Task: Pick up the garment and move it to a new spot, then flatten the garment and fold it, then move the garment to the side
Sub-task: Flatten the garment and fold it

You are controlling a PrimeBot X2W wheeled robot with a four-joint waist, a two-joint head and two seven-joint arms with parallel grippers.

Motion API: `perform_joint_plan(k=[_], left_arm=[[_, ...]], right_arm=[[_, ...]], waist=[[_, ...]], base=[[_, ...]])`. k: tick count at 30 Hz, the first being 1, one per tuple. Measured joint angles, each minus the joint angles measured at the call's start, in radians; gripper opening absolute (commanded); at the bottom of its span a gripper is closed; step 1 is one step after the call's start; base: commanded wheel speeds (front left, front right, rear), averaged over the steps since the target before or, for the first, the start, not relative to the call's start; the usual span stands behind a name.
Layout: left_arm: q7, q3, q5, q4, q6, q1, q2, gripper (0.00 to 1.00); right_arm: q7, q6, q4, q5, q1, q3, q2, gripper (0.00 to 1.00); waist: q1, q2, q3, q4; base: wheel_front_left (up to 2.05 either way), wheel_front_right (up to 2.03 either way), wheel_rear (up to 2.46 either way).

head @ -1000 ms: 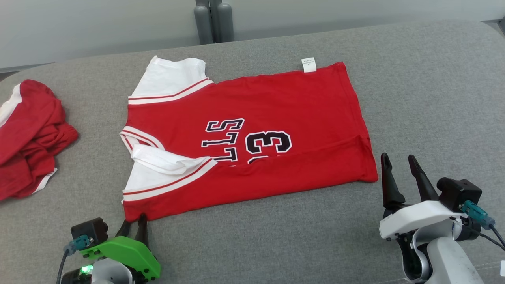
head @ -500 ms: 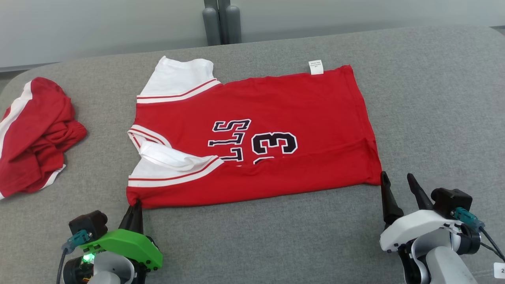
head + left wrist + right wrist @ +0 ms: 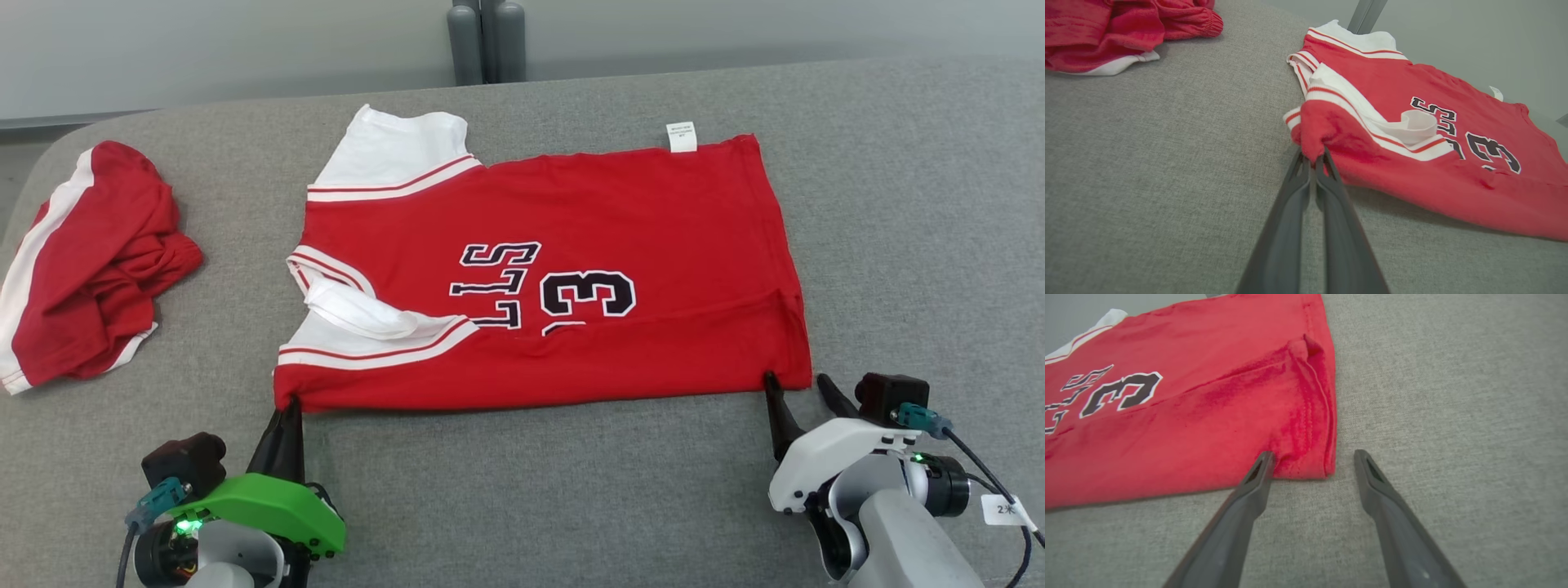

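The garment (image 3: 571, 245) is a red jersey with white sleeves and a black "3", lying on the grey surface with its near long edge folded over. My left gripper (image 3: 287, 406) is shut on the garment's near left corner (image 3: 1312, 134), pinching the red cloth between its tips and lifting it slightly. At the near right corner (image 3: 1306, 461) my right gripper (image 3: 796, 382) stands open. Its left fingertip (image 3: 1263, 459) touches the hem, and the corner lies just ahead of the gap between the two fingers.
A second red and white garment (image 3: 90, 261) lies crumpled at the far left of the grey padded surface (image 3: 914, 204). Grey posts (image 3: 486, 41) stand behind the far edge. Bare grey surface lies to the right and in front of the jersey.
My left gripper closed on the garment's near left corner. My right gripper, still open, came to the near right corner. The camera shifted, so the whole scene sits further right.
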Motion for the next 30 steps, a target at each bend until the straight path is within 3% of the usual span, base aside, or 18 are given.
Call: perform_joint_plan(k=[1, 2, 4, 7, 12, 16, 23, 30], left_arm=[[0.0, -0.001, 0.0, -0.004, 0.001, 0.001, 0.0, 0.0], [0.0, -0.002, 0.0, -0.009, 0.002, 0.002, 0.0, 0.0], [-0.001, -0.002, 0.0, -0.018, 0.005, 0.003, 0.0, 0.0], [-0.007, -0.001, 0.0, -0.026, 0.01, 0.005, 0.004, 0.0], [-0.017, -0.001, 0.0, -0.038, 0.009, 0.009, 0.01, 0.0], [-0.021, -0.008, 0.001, -0.079, 0.004, 0.026, 0.022, 0.0], [0.023, -0.029, 0.006, -0.24, 0.007, 0.156, 0.055, 0.0], [0.095, -0.042, 0.007, -0.399, 0.051, 0.329, 0.079, 0.0]], right_arm=[[0.002, 0.0, 0.014, 0.001, -0.008, 0.003, 0.0, 0.69], [0.007, 0.0, 0.03, 0.009, -0.019, 0.008, 0.0, 0.48], [0.007, 0.0, 0.055, 0.033, -0.036, 0.014, 0.0, 0.35], [0.004, 0.0, 0.096, 0.079, -0.062, 0.013, 0.0, 0.0], [0.004, 0.001, 0.122, 0.2, -0.085, 0.016, 0.002, 0.0], [0.005, 0.001, 0.077, 0.222, -0.081, 0.006, 0.001, 0.0], [0.089, 0.001, -0.162, 0.27, 0.074, -0.009, -0.02, 0.0], [0.222, 0.001, -0.407, 0.254, 0.289, -0.073, -0.021, 0.0]], waist=[[0.0, 0.0, 0.0, 0.001], [0.0, 0.0, 0.001, 0.003], [0.0, 0.0, 0.0, 0.004], [0.0, 0.0, -0.002, 0.001], [0.0, 0.0, -0.008, -0.002], [0.0, 0.0, -0.016, -0.005], [0.0, 0.0, -0.033, -0.015], [0.0, 0.0, -0.047, -0.026]], base=[[0.0, 0.0, 0.0], [0.0, 0.0, 0.0], [0.0, 0.0, 0.0], [0.0, 0.0, 0.0], [0.0, 0.0, 0.0], [0.0, 0.0, 0.0], [0.0, 0.0, 0.0], [0.0, 0.0, 0.0]])
